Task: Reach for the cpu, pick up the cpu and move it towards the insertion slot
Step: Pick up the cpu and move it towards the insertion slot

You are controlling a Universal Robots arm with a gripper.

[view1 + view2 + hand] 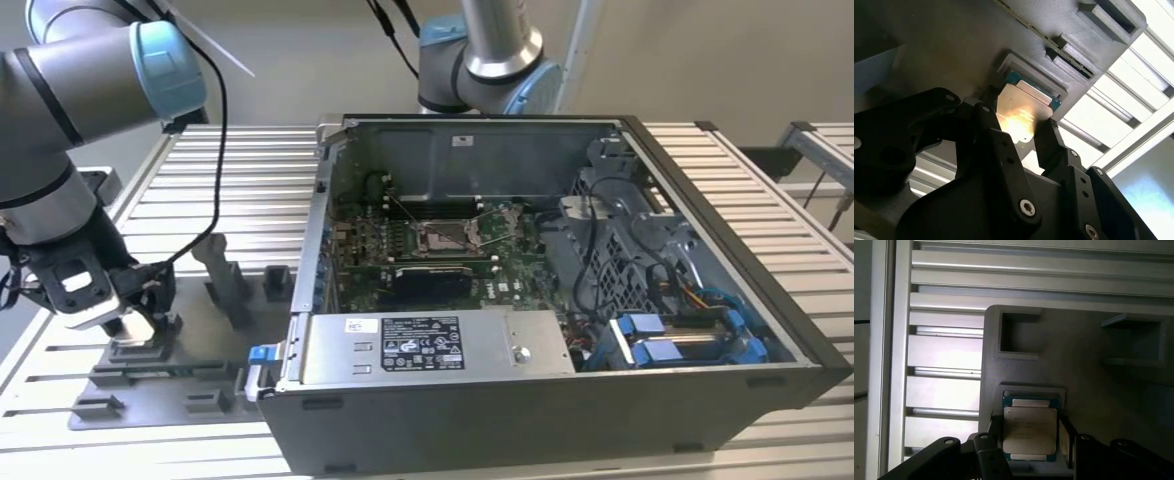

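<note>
The cpu (1030, 430), a thin square chip with a silvery top, lies in a square nest of the grey fixture plate (1079, 345); in the second wrist view the cpu (1021, 107) catches a bright glare. My gripper (1030, 436) straddles it, and its black fingers (1046, 137) press against two opposite edges of the chip. In the exterior view the gripper (134, 335) is low over the fixture plate (200, 355) at the exterior view's left. The insertion slot (445, 236) sits on the green motherboard inside the open computer case (561, 420), well away from the gripper.
Upright grey fixture blocks (224, 280) stand on the plate between the gripper and the case wall. A labelled silver power-supply box (420, 345) fills the case's front. A second arm's base (481, 60) stands behind the case. The slatted aluminium table (240, 170) lies all around.
</note>
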